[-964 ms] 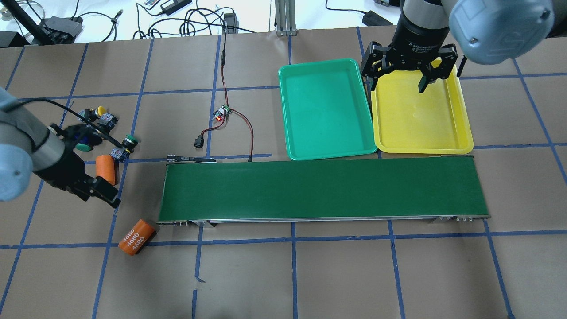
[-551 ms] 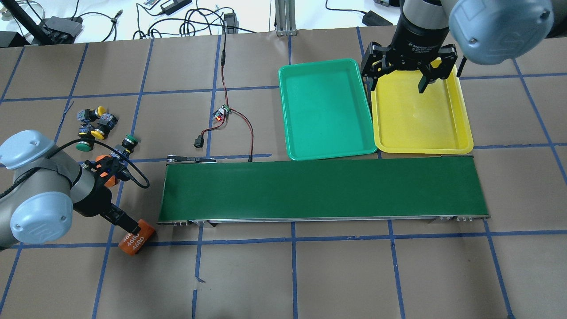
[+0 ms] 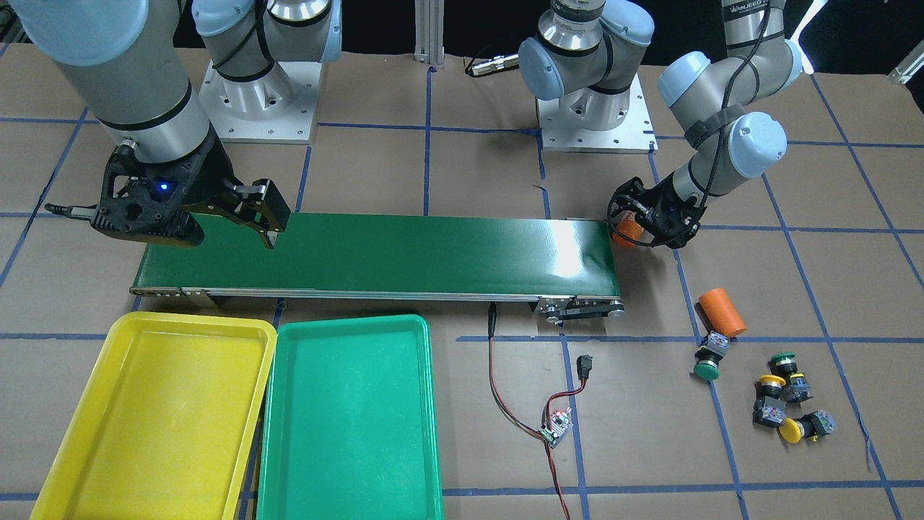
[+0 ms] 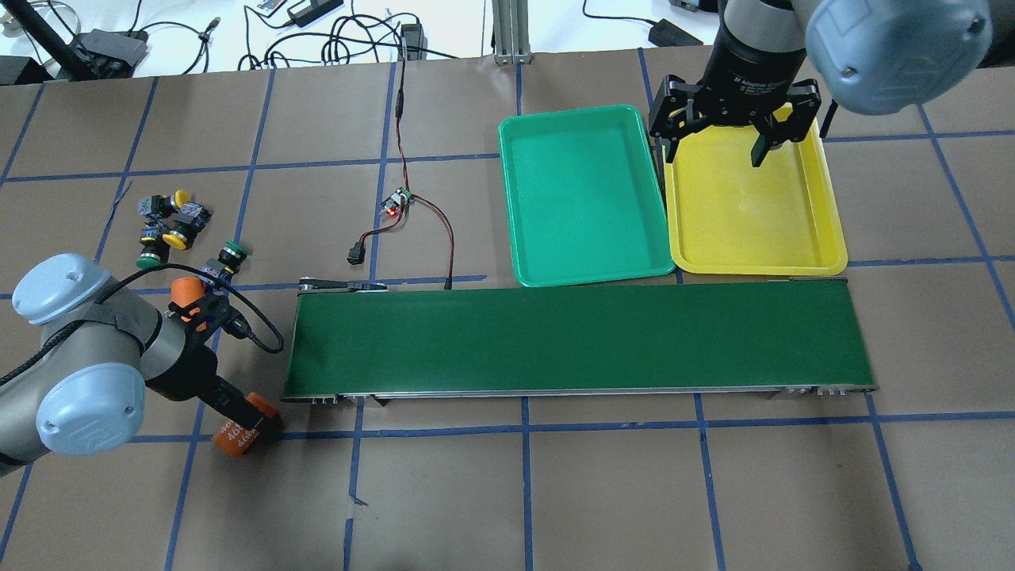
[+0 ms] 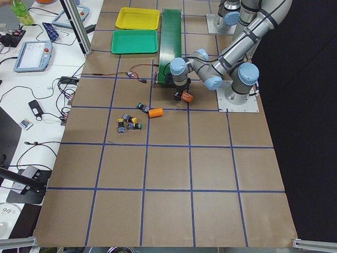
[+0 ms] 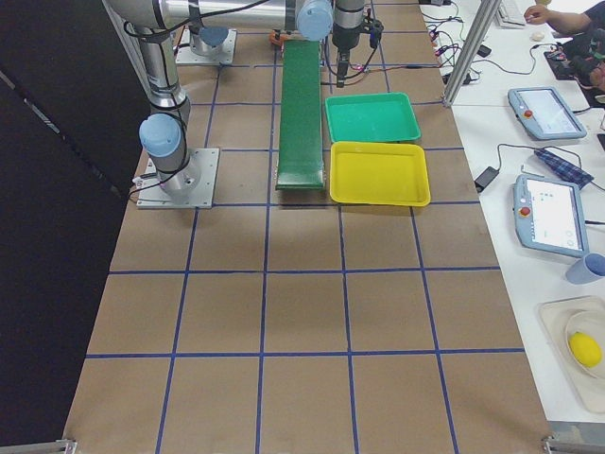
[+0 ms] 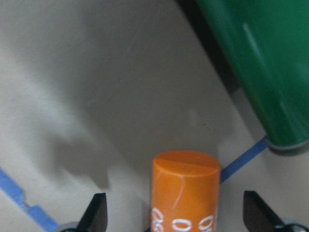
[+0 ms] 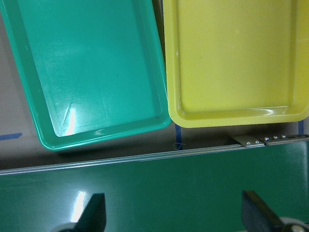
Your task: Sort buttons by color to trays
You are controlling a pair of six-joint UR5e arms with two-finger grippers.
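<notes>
Though half hidden from overhead, left gripper (image 4: 244, 414) spread astride orange cylinder (image 4: 235, 436); right gripper (image 4: 712, 151) likewise spread.

Glossy plastic trays (image 8: 96, 72), shiny belt (image 8: 169, 193)

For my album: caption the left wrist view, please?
Open left gripper straddling an orange cylinder beside the green conveyor belt.

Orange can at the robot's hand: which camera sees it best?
The left wrist view: the orange can looks big, between the fingers of the open left gripper. Overhead and front-facing views show it partly hidden by that gripper; the left side view shows it tiny.
</notes>
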